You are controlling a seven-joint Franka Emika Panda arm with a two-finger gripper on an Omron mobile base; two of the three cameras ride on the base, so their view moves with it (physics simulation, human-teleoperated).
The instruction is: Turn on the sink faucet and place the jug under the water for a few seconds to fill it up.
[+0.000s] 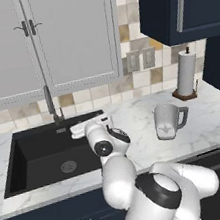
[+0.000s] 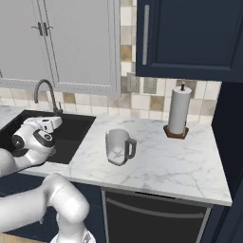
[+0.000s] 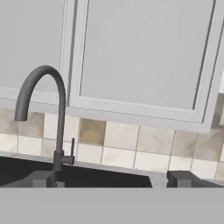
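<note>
One faucet (image 3: 59,113), one sink (image 1: 33,152), one jug (image 1: 167,120); end effector (image 3: 111,178) released, empty.

No readable text, label or number shows on anything here.

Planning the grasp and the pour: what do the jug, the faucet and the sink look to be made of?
The jug looks like pale translucent plastic or glass: the counter shows faintly through it. The faucet appears to be matte grey metal, evenly dull with no glints. The sink is a flat matte black, perhaps composite or coated metal; the render leaves that open.
</note>
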